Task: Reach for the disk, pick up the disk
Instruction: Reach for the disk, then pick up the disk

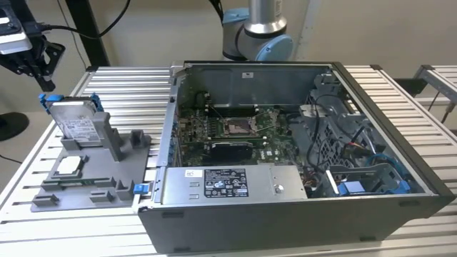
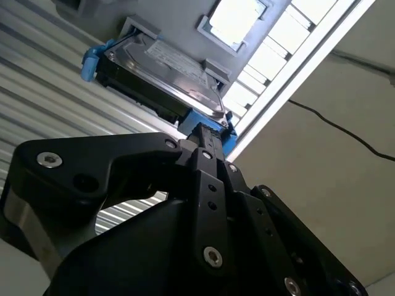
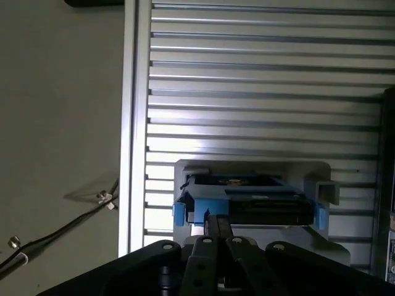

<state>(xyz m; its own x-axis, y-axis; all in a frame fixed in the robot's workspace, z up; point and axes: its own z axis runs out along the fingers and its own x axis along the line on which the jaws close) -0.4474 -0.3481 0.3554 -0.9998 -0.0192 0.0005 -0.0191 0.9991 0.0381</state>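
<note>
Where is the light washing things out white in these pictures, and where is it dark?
Second wrist view: the chip and table slats near it glare white, the gripper is dark. First wrist view: a bright patch on the slats beside the disk. Exterior view: even light, the computer case shadowed inside.

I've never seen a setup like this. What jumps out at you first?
The opened computer case dominates the slatted table, its circuit board laid bare. At the exterior view's left, the disk with blue rails stands tilted in a grey holder, and the black gripper hangs near it.
</note>
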